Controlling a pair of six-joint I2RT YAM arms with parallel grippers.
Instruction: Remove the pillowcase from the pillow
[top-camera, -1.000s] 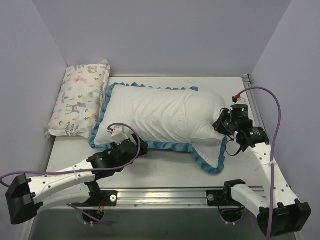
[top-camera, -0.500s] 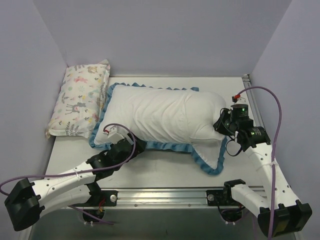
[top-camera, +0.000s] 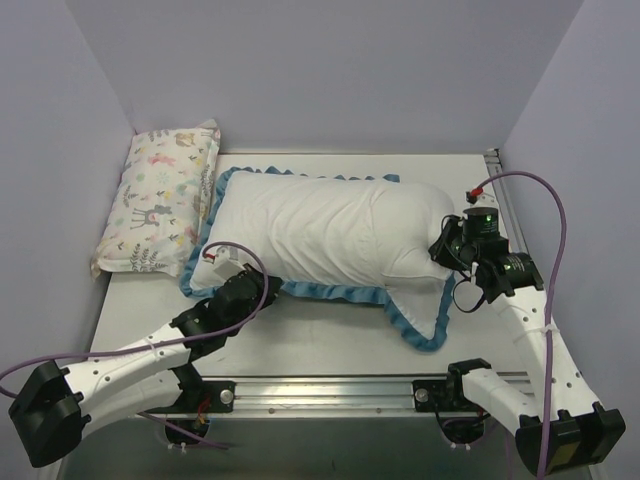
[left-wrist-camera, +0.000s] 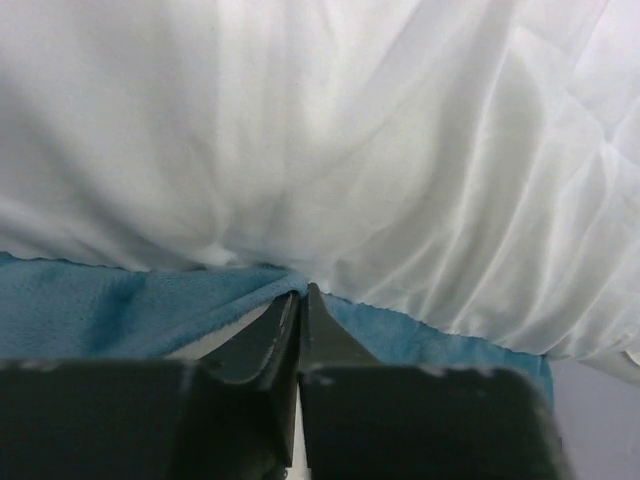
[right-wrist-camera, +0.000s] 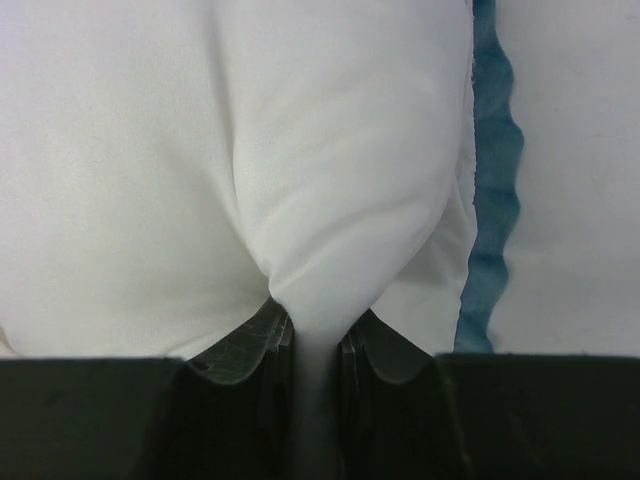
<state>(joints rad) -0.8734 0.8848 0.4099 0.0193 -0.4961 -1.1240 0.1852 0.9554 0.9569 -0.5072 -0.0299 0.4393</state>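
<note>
The pillowcase (top-camera: 300, 225) lies on the table with its plain white side up and its blue ruffled trim (top-camera: 330, 292) along the near edge. At its right end the smoother white pillow (top-camera: 420, 215) bulges out of the opening. A loose flap of the case (top-camera: 425, 310) hangs toward me. My left gripper (top-camera: 268, 284) is at the near-left edge, and in the left wrist view its jaws (left-wrist-camera: 299, 292) are shut on the blue trim (left-wrist-camera: 110, 305). My right gripper (top-camera: 443, 250) pinches a fold of the pillow's white end (right-wrist-camera: 330, 200).
A smaller pastel animal-print pillow (top-camera: 165, 195) lies at the far left against the wall. Purple walls close in the table (top-camera: 320, 335) on three sides. A metal rail (top-camera: 330, 390) runs along the near edge by the arm bases.
My left gripper has shut on the blue trim. The right gripper has kept its hold and place.
</note>
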